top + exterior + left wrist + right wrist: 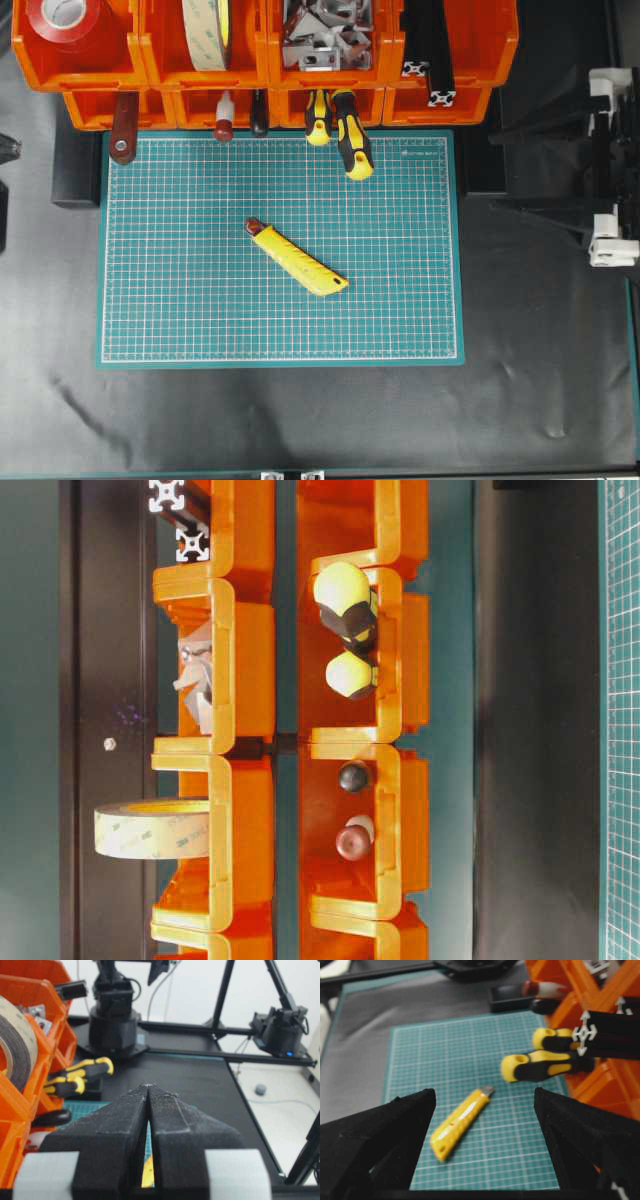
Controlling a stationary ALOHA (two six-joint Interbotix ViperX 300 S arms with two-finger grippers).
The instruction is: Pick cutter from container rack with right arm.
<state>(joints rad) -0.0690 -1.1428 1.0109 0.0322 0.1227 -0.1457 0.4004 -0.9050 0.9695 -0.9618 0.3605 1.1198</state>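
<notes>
The cutter (pixel 297 258), a flat yellow bar with a dark tip, lies slantwise on the green grid mat (pixel 180 300), apart from the orange container rack (pixel 260 60) at the back. In the right wrist view the cutter (pixel 460 1121) rests on the mat below and ahead of my right gripper (pixel 484 1095), whose jaws stand wide open and empty. The right arm (pixel 610 170) sits at the table's right edge. My left gripper (pixel 149 1086) is shut with nothing in it; a yellow sliver shows through its slit.
Two yellow-and-black screwdrivers (pixel 345 130) and dark red tool handles (pixel 124 125) stick out of the rack's lower bins over the mat's far edge. The upper bins hold tape rolls (pixel 205 30), metal brackets (pixel 322 35) and black profiles (pixel 432 60).
</notes>
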